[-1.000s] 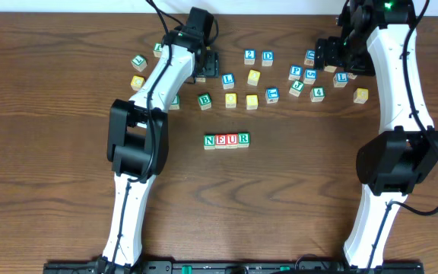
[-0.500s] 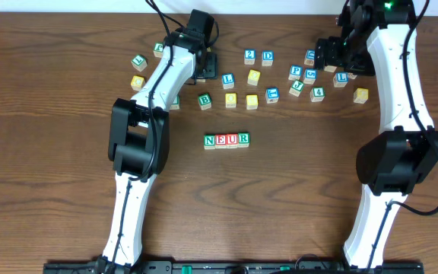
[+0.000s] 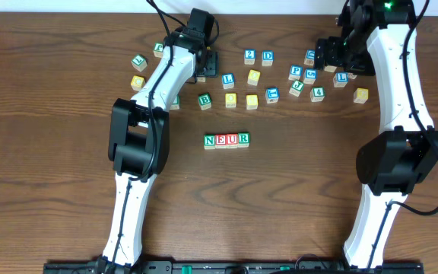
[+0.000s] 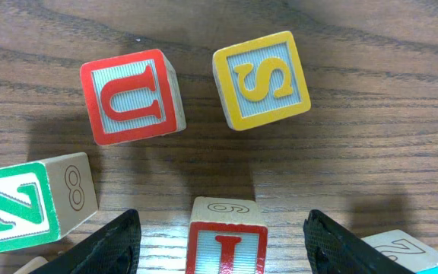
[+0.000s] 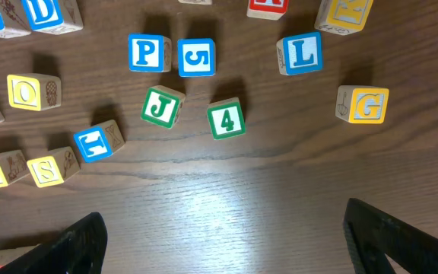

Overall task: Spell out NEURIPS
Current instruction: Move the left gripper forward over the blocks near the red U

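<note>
Four cubes reading N [image 3: 209,140], E [image 3: 220,140], U [image 3: 232,140], R [image 3: 243,139] stand in a row mid-table. My left gripper [image 3: 202,67] [image 4: 220,221] hovers low at the back left. It is open, and a red I cube [image 4: 226,242] sits between its fingers [image 4: 116,243] with a gap on each side. Just beyond lie a yellow S cube [image 4: 261,80] and a red U cube [image 4: 131,95]. My right gripper [image 3: 327,55] [image 5: 223,221] is open over bare wood, and a blue P cube [image 5: 147,53] [image 3: 295,72] lies ahead of it.
Loose cubes are scattered across the back of the table: 2 [image 3: 249,55], D [image 3: 268,55], L [image 3: 228,79], B [image 3: 204,99], 4 [image 5: 226,119], J [image 5: 163,106], yellow G [image 5: 365,104], and a green N [image 4: 14,209] beside the left gripper.
</note>
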Robot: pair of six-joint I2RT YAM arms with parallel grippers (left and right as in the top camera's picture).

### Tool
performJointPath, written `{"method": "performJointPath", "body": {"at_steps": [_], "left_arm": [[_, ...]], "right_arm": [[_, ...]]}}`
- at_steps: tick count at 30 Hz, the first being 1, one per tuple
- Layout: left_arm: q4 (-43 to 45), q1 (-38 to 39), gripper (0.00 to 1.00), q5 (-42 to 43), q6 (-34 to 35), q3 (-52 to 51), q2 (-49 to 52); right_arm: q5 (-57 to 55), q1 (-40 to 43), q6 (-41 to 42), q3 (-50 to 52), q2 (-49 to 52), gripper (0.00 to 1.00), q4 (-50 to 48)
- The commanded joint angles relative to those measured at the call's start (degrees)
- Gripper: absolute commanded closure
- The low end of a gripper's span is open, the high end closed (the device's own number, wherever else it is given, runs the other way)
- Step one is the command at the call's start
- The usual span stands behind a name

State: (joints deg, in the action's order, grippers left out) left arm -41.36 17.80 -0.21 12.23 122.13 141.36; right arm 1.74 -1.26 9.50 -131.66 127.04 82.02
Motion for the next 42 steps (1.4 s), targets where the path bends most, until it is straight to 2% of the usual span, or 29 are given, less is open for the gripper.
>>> {"method": "performJointPath", "body": {"at_steps": [1,6,9,16,20,26,42], "left_arm": [[0.26,0.17,0.32,-0.7,0.5,-0.09,2.19],[0.13,0.17,0.33,-0.7,0.5,-0.09,3.15],[0.22,0.17,0.43,-0.7,0.5,-0.09,3.13],[0.35,0.17,0.51,-0.7,0.5,0.02,3.08],[0.33,0.17,0.59,-0.7,0.5,0.13,3.08],[0.33,0.17,0.65,-0.7,0.48,0.15,2.49],[-1.57,0.17,0.68,-0.68,0.5,0.24,-5.62]], "right_arm": [[-0.39,0.09,-0.83,0.15,-0.24,0.05,0.11],[-1.4,0.09,-0.83,0.15,-0.24,0.04,0.11],[-1.4,0.09,-0.83,0.15,-0.24,0.04,0.09],[-1.4,0.09,-0.83,0.15,-0.24,0.03,0.07],[-1.4,0.09,-0.83,0.15,-0.24,0.02,0.09],[-1.4,0.09,-0.83,0.15,-0.24,0.02,0.07],[-1.4,0.09,-0.81,0.15,-0.24,0.01,-0.22]]}}
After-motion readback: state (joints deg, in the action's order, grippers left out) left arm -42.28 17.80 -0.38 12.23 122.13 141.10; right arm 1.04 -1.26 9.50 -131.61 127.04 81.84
